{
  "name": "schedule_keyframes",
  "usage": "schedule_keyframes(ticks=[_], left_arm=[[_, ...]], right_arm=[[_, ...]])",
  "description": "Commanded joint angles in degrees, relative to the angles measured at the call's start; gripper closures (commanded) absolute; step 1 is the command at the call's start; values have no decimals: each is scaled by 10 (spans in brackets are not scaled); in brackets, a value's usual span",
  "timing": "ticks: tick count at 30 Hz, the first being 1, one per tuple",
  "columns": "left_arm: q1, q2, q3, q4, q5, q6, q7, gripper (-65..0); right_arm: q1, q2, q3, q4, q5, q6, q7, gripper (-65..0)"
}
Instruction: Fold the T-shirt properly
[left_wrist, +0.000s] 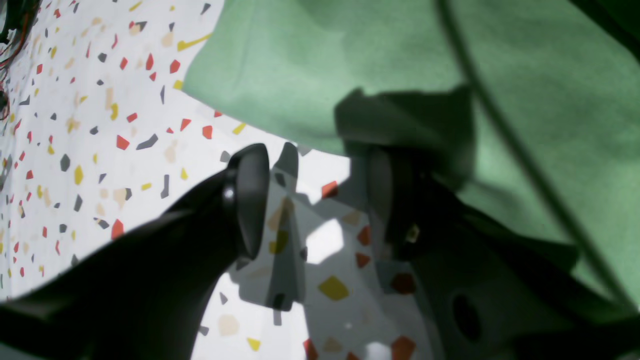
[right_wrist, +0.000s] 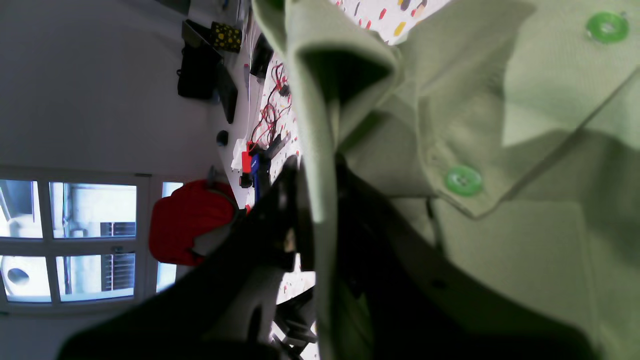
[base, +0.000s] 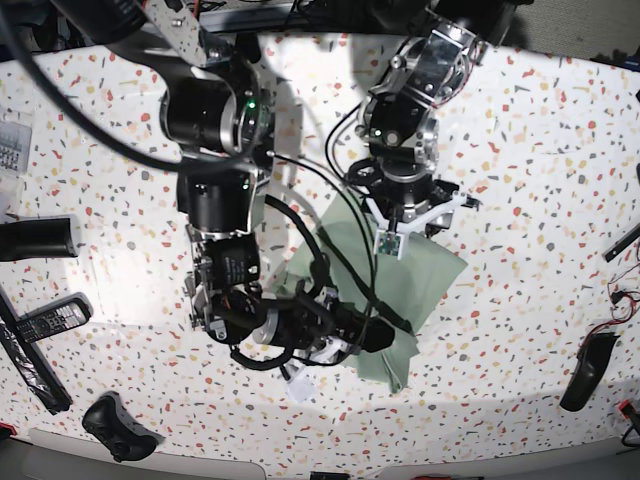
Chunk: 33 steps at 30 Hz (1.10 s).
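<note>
the right gripper (right_wrist: 317, 200) was clamped shut on a folded edge of the t-shirt (base: 420, 275), the pale green cloth pinched between its dark fingers (right_wrist: 280, 200) and running up past them to the collar and two small green buttons (right_wrist: 463, 180). the left gripper (left_wrist: 310, 200) stood open just beside the shirt's hem, holding nothing; one finger (left_wrist: 250, 200) was over bare speckled table (left_wrist: 100, 150) and the other sat at the cloth's edge, partly in shadow.

in the base view the t-shirt lay bunched near the middle of the table, between and below the two arms, with the left arm (base: 410, 110) hanging over its far side and the right arm (base: 225, 180) reaching low across its near side. well away from the shirt, toward that view's left edge, lay a remote control (base: 50, 318) and a dark game controller (base: 120, 425); a black object (base: 585, 370) lay far off to the shirt's other side.
</note>
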<state>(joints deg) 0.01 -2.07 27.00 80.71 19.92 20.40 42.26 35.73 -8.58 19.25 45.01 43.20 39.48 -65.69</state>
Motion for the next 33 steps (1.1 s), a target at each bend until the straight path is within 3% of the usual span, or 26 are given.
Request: schedule_keyframes(ticks=[1,13,18,23,28,33], left_arm=[[-5,3,1,6,0,-3,-3,-292],[-20,3,1,6,0,-3,-4,-292],[-21,3,1,6,0,-3,-5,-292],[-22,3,1,6,-1,-3,-42,-292],[-19,3,1,6,-9,-3,-40,-292],[-19,2,1,6,-9,-3,-29,-292]], right_arm=[[22,-4,-2,10,13,5,4,0],[22,-4,-2,8,24,5,4,0],[22,-4,-8,8,94,-12,3,0],[15,-4,-89,8,96,-20,3,0],[-2,-4,-185,8,116,-20,3,0],[-7,-4,-219,8,132,-19,3,0]])
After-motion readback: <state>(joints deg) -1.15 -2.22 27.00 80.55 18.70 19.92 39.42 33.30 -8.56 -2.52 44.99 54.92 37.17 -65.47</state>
